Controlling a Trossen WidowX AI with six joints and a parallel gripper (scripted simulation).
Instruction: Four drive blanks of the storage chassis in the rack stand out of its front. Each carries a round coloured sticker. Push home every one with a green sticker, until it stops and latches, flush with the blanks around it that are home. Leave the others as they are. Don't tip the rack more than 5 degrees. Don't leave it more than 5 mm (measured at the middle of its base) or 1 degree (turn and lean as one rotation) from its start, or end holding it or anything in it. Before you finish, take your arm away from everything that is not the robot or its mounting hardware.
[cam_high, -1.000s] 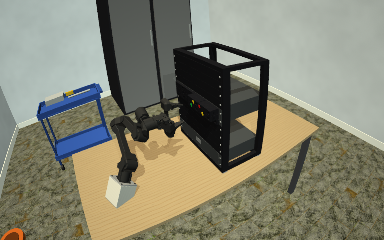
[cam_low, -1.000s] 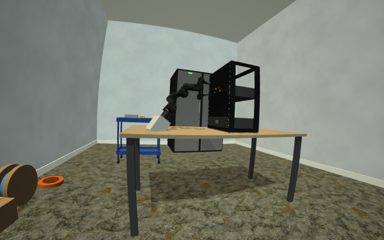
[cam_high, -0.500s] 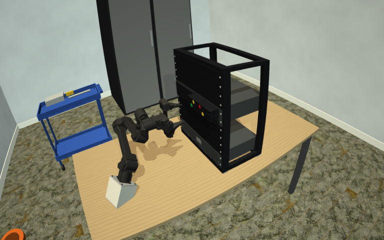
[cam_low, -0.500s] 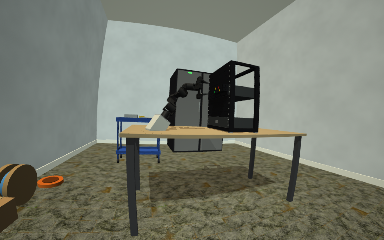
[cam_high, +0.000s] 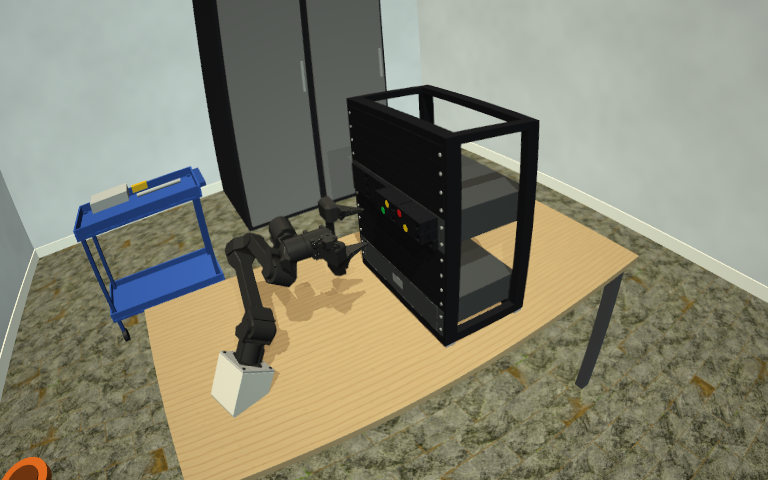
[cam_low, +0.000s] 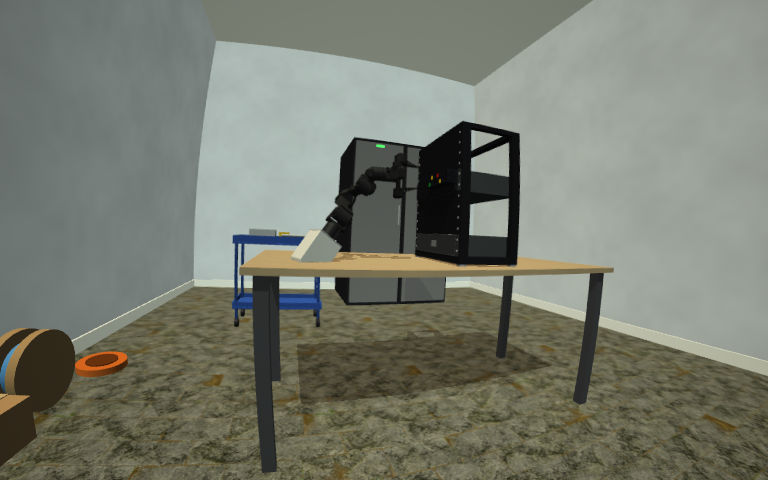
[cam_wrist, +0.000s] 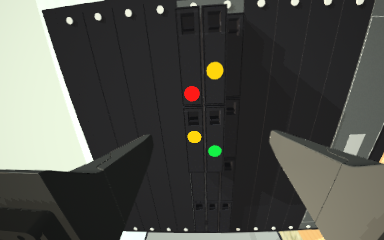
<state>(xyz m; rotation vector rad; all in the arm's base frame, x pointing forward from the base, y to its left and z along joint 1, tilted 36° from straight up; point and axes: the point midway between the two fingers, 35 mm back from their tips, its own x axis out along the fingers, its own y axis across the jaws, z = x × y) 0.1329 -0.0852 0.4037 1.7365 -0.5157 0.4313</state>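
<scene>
The black rack (cam_high: 447, 215) stands on the wooden table, its front facing my arm. Four blanks stand out of the storage chassis. They carry a green sticker (cam_high: 382, 210), a red sticker (cam_high: 398, 212) and two yellow stickers (cam_high: 386, 203) (cam_high: 405, 227). In the wrist view the green sticker (cam_wrist: 215, 150) sits lowest, beside a yellow one (cam_wrist: 194, 136), with red (cam_wrist: 192, 93) and yellow (cam_wrist: 215, 70) above. My gripper (cam_high: 356, 229) is open and empty, a short way off the rack's front. In the wrist view its fingers frame the stickered blanks without touching them.
A tall grey cabinet (cam_high: 294, 107) stands behind the rack and arm. A blue cart (cam_high: 147, 237) stands left of the table. My arm's white base (cam_high: 242, 384) sits near the table's front left edge. An orange ring (cam_low: 101, 362) and a cable spool (cam_low: 33, 376) lie on the floor.
</scene>
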